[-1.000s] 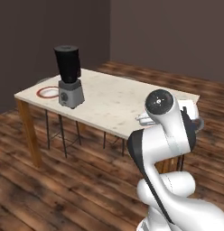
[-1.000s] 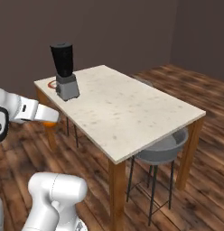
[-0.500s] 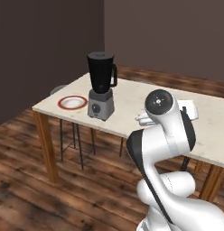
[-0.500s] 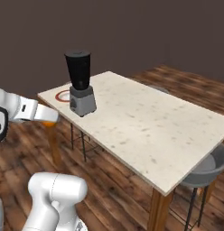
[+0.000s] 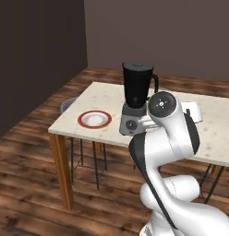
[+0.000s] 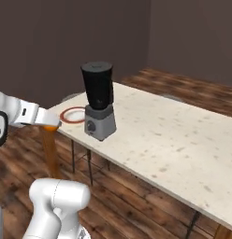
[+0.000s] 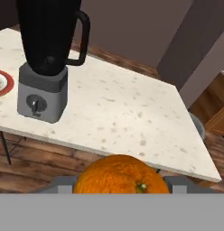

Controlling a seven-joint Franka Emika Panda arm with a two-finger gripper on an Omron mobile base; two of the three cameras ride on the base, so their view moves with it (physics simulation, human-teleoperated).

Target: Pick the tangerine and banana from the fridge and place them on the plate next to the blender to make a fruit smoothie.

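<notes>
Hand (image 7: 120, 189) clamped around tangerine (image 7: 120, 175), short of table (image 7: 132, 117); blender (image 7: 46, 58) beside plate (image 5: 94, 119).

Rendered home kitchen or dining room, pale speckled table (image 5: 107, 94) on wooden legs, blender (image 5: 136, 104) with plate (image 5: 94, 119) at its 9 o'clock, plank floor (image 5: 28, 175), dark walls (image 5: 158, 32).
</notes>
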